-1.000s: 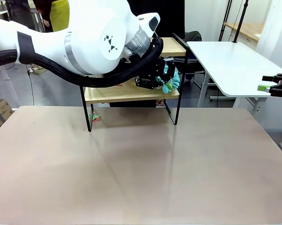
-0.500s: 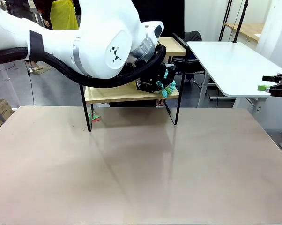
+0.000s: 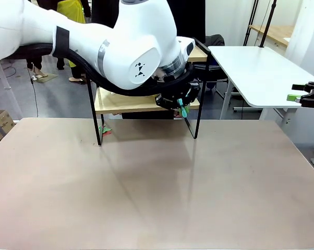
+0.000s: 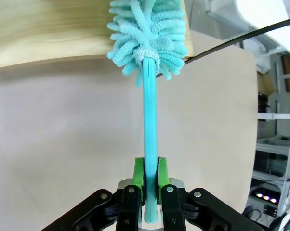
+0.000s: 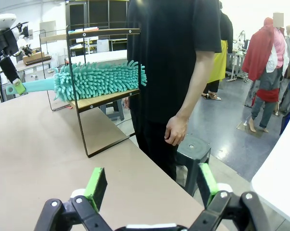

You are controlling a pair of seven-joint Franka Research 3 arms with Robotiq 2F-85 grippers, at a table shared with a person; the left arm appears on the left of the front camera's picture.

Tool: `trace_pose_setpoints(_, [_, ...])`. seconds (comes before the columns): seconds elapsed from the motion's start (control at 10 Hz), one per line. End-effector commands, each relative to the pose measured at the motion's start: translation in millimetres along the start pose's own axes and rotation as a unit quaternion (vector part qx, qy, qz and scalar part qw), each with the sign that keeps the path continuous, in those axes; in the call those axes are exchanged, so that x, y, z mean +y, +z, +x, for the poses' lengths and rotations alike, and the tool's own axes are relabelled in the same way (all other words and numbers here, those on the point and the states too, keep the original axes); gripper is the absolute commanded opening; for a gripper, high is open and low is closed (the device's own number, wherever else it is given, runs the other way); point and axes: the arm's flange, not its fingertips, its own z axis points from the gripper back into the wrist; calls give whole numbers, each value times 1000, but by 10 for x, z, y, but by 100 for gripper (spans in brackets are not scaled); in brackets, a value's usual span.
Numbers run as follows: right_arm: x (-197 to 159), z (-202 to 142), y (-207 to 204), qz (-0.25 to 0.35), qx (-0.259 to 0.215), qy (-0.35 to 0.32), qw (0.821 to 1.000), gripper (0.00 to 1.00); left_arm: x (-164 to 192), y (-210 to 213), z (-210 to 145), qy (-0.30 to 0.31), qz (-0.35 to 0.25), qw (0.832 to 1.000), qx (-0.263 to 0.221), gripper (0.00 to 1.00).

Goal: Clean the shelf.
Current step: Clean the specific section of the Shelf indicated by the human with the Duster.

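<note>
The left gripper [image 4: 151,175] is working at the front right corner of the shelf [image 3: 127,103], its jaws clenched on the teal handle [image 4: 150,120] of a chenille duster [image 5: 99,79]. The shelf is standing at the far side of the bench [image 3: 157,187], near the middle. A person [image 5: 174,48] is standing just behind it with one arm hanging down. The fluffy head is lying on the lower wooden board near its right end, under the top board, and the handle is sticking out toward the robot's side. The right gripper [image 5: 151,185] is hovering well off to the right, jaws released and carrying nothing.

The step in hand appears to be sweeping the lower board. To do it well, the arm should probably be dragging the head sideways along the board in slow, overlapping passes, pressing only enough to flatten the fibres. The wrist needs to be staying low so it is clearing the top board, and the head should be steering away from the thin black uprights and side rails, where the strands could be snagging. The jaws are gripping far back on a long handle, so the head may be twisting under load. The rack looks light and may be sliding toward the person if pushed hard
</note>
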Motion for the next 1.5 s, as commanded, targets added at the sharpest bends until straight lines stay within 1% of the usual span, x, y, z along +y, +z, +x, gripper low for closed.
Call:
trace_pose_setpoints(0.0, [7, 56, -22, -5, 7, -6, 1000, 100, -113, 49, -16, 18, 27, 999, 0, 13])
trace_pose_setpoints(0.2, [7, 56, -22, -5, 7, -6, 1000, 100, -33, 117, -87, 20, 55, 998, 5, 13])
trace_pose_setpoints(0.4, [7, 56, -22, -5, 7, -6, 1000, 100, 166, 144, -144, 19, 104, 994, 9, 13])
trace_pose_setpoints(0.6, [7, 56, -22, -5, 7, -6, 1000, 100, 443, 205, -149, 24, 154, 988, 12, 13])
trace_pose_setpoints(0.8, [7, 56, -22, -5, 7, -6, 1000, 100, 756, 284, -180, 29, 229, 973, 16, 13])
trace_pose_setpoints(1.0, [7, 56, -22, -5, 7, -6, 1000, 100, 1027, 406, -224, 23, 305, 952, 13, 13])
trace_pose_setpoints(1.1, [7, 56, -22, -5, 7, -6, 1000, 100, 1148, 519, -248, 20, 351, 936, -5, 13])
trace_pose_setpoints(1.2, [7, 56, -22, -5, 7, -6, 1000, 100, 1206, 660, -293, 21, 396, 917, -43, 13])
trace_pose_setpoints(1.3, [7, 56, -22, -5, 7, -6, 1000, 100, 1194, 806, -374, 15, 419, 905, -74, 13])
trace_pose_setpoints(1.4, [7, 56, -22, -5, 7, -6, 1000, 100, 1127, 903, -474, -6, 412, 906, -93, 13])
